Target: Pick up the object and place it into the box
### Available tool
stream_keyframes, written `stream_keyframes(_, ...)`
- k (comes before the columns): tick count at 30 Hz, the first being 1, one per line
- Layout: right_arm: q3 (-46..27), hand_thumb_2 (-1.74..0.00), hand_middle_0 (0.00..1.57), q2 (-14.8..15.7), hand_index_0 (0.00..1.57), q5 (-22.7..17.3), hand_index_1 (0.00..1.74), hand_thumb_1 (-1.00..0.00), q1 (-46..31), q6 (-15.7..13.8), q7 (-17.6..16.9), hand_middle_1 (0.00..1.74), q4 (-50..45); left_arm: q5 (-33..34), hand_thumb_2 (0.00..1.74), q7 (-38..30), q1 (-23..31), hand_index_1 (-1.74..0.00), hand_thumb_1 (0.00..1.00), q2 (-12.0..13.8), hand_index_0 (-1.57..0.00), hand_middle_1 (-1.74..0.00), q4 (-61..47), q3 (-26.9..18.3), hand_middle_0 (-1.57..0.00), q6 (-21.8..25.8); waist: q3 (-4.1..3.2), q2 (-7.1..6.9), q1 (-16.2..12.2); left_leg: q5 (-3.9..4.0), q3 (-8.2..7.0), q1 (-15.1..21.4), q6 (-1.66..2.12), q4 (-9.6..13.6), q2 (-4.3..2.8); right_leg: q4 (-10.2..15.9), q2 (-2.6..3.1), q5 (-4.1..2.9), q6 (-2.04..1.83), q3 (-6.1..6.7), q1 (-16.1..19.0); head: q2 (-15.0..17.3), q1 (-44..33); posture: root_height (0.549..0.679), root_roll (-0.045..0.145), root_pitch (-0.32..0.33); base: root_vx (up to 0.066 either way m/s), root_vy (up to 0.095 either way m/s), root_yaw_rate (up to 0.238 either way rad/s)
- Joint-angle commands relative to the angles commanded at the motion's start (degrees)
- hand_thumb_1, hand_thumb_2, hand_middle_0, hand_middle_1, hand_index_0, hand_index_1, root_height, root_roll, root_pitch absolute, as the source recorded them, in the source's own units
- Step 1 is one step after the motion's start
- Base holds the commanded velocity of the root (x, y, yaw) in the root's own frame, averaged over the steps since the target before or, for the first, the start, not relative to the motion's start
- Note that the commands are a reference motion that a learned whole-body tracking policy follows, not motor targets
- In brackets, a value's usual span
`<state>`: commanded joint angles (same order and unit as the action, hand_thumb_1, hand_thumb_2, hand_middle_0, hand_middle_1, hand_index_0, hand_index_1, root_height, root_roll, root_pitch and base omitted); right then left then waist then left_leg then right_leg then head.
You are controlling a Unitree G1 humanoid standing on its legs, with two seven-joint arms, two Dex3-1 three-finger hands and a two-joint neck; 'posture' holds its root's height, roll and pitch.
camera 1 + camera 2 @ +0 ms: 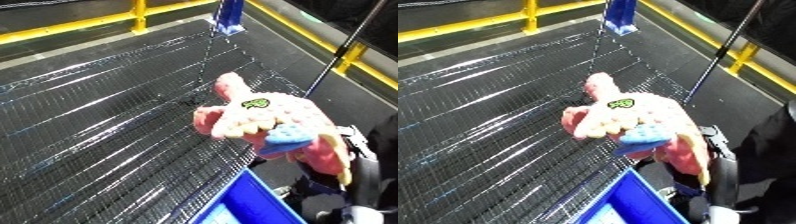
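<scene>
One soft pink toy [271,125] hangs in the air just above and beyond the blue bin's [253,202] far corner, carried from its right side by the right hand [360,150], whose fingers are hidden, so whether they are closed I cannot tell. To finish well, I judge the toy should travel back over the bin's rim until it sits fully above the opening before letting go. Beyond the bin the mesh table [98,115] lies open, its yellow rail [80,27] well away.

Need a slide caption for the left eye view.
Pink bumpy toy with a blue patch held up over the wire-mesh table, just above the blue bin corner.
</scene>
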<state>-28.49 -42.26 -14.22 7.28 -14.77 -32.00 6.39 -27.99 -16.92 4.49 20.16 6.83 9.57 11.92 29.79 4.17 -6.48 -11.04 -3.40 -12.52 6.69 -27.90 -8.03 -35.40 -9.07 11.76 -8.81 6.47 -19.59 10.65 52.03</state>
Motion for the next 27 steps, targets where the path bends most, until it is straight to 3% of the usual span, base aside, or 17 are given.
stream_keyframes(4,-1.92,-1.74,1.57,3.34,1.57,1.14,1.74,-1.00,-4.16,-0.02,-0.05,1.74,-2.35,0.26,1.74,-0.27,0.26,-1.74,1.00,-0.48,-1.57,-1.74,-0.28,-0.18,-1.57,-0.40,0.00,0.09,-1.62,-0.29,-0.70,0.70,-0.11,-0.16,-0.14,0.02,0.13,0.02,-0.09,0.53,0.15,2.91,0.54,0.648,0.064,-0.056,0.002,0.033,-0.118)
stream_keyframes(10,-3.05,-1.74,1.57,7.55,1.57,1.35,1.74,-1.00,-8.82,0.10,0.71,1.74,-3.52,0.07,1.74,-0.71,0.21,-1.74,1.00,-0.88,-1.57,-1.74,-0.11,-0.18,-1.57,-1.03,0.00,0.57,-4.13,-0.55,-1.62,1.81,-0.21,-0.33,-0.35,0.29,0.29,0.09,-0.03,1.09,0.65,10.21,1.29,0.647,0.065,-0.070,0.001,0.038,-0.100)
stream_keyframes(17,-2.92,-1.13,1.02,11.12,1.02,0.35,1.13,-0.65,-10.54,-0.03,0.44,1.13,-2.34,-0.20,1.74,-1.00,-0.05,-1.74,1.00,-1.53,-1.57,-1.74,0.60,0.85,-1.57,-1.49,0.00,1.56,-6.14,-0.64,-2.34,2.79,-0.33,-0.13,-0.25,0.55,0.26,0.06,0.12,1.36,1.15,13.55,4.41,0.646,0.069,-0.086,-0.003,0.031,-0.049)
stream_keyframes(27,-4.11,-0.26,0.24,9.22,0.24,0.00,0.26,-0.15,-9.52,-0.24,-1.99,0.26,1.89,0.09,1.74,-1.08,-0.83,-1.74,1.00,-1.51,-1.57,-1.74,1.85,2.51,-1.57,-0.91,0.00,2.71,-7.71,-0.71,-3.14,3.84,-0.44,0.08,0.17,1.45,0.12,-0.54,0.11,1.67,2.23,15.47,6.40,0.647,0.072,-0.103,-0.009,0.024,-0.022)
